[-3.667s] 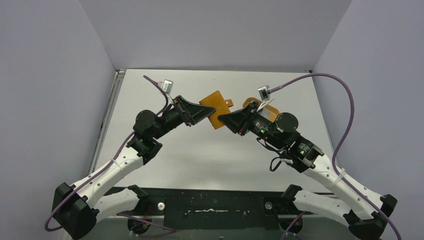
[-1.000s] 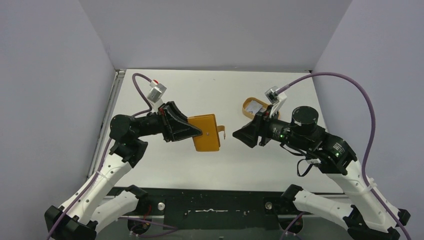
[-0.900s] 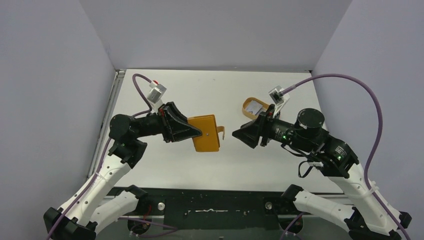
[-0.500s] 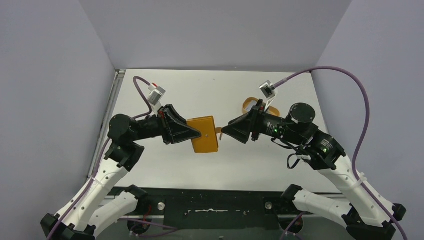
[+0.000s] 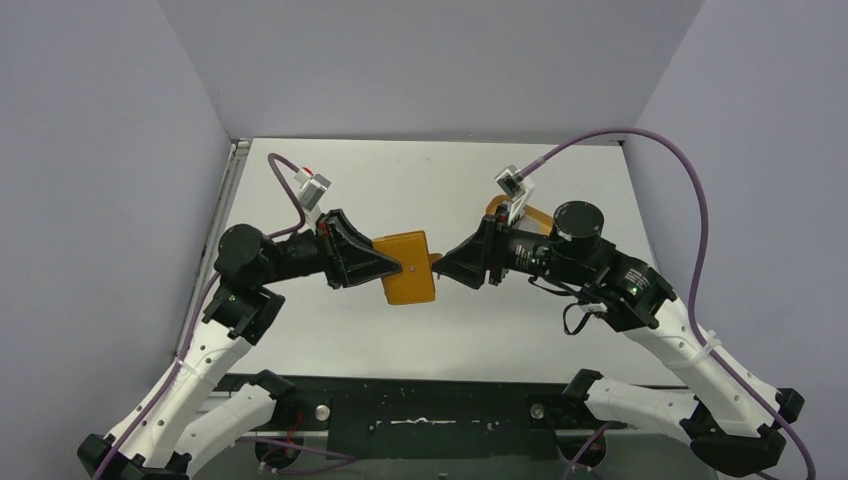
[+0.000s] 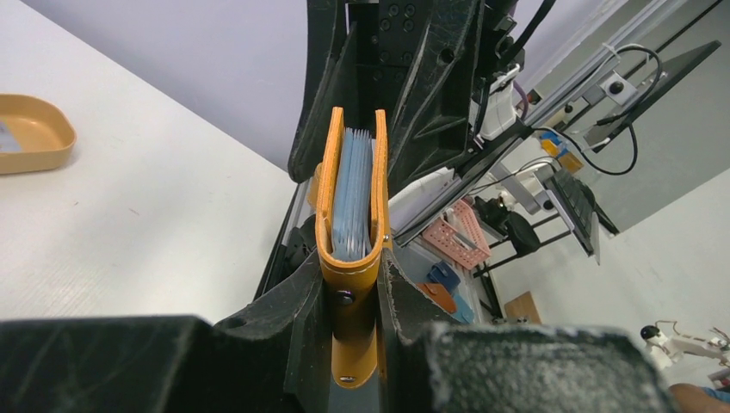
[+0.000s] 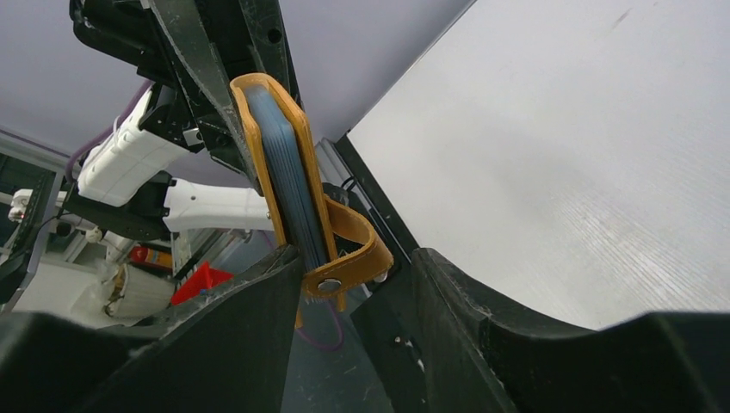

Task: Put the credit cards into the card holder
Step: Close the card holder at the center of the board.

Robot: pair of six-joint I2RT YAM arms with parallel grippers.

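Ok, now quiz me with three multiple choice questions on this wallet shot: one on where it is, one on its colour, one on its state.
1. Where does the wallet sit? A lying flat, let go; B between the fingers of the left gripper; C out of sight.
2. What colour is its outside? A orange-tan; B black; C green.
3. What state is it in? A spread open flat; B torn in two; C folded shut.
Answers: B, the left wrist view shows the fingers squeezing it on both sides; A, all three views show orange-tan leather; C, its two halves stand together edge-on with blue-grey layers between them.
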